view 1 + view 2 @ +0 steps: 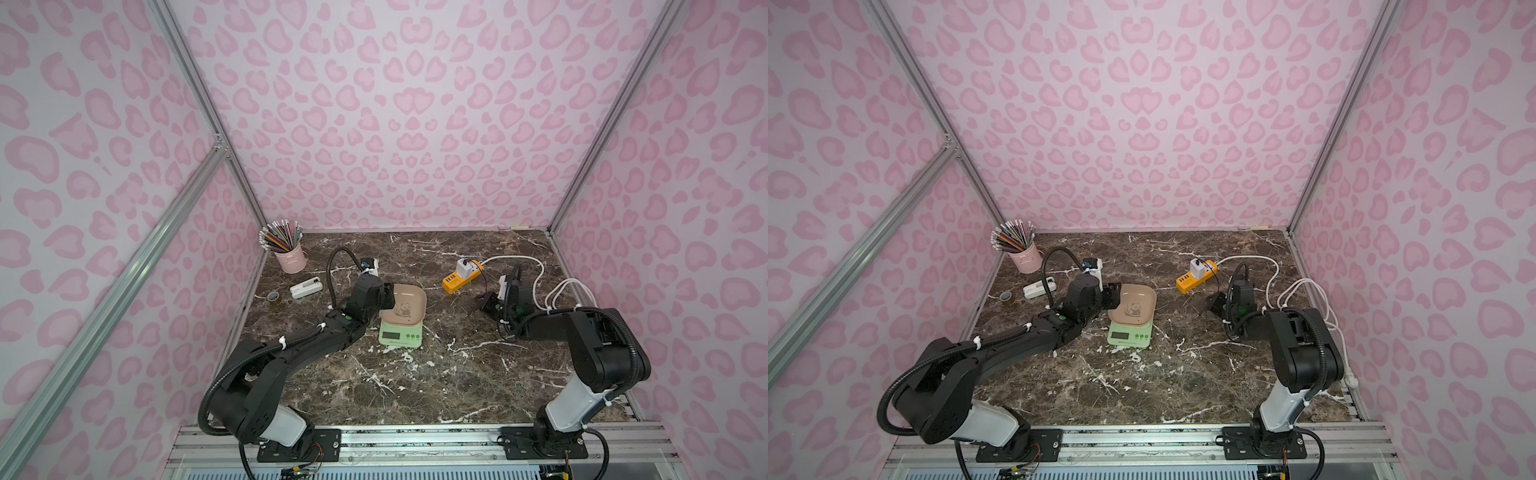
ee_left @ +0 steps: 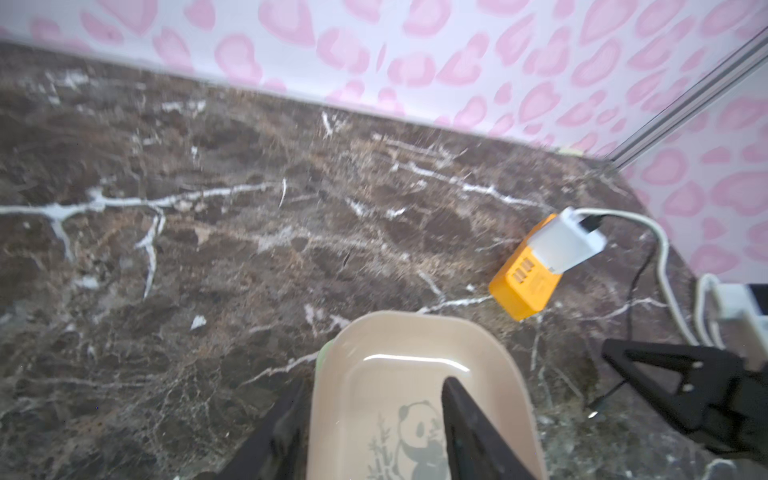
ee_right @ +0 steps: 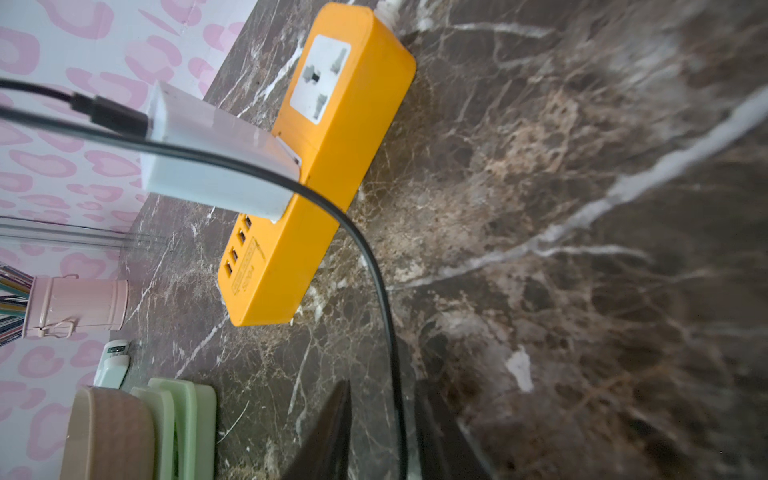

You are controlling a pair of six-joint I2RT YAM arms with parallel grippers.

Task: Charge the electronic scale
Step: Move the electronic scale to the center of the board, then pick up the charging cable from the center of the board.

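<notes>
**curious_tom:** Wondering where the electronic scale is sitting right now?

**two_arm_yam:** Around the middle of the marble table, a bit toward my left, with the display facing my bases. It's flat on the stone with the beige panda tray on top. My left gripper is up over it. The jaws are apart and up in the air above the tray, with neither finger inside the dish. Nothing's pinched there.

**curious_tom:** And your other arm?

**two_arm_yam:** My right gripper is low over the stone, off to the right of the scale and well apart from it. The jaws are partway apart with the black cable running down between them. I can see a gap beside the cable, so there's no squeeze on it.

Just beyond that, the orange power strip lies flat. The white charger is plugged into it, and the black cable comes out of the charger. A white cord leaves the strip's far end.

Along the left edge there's a tape roll, and way back in the far left corner a pink cup of pencils.
</notes>
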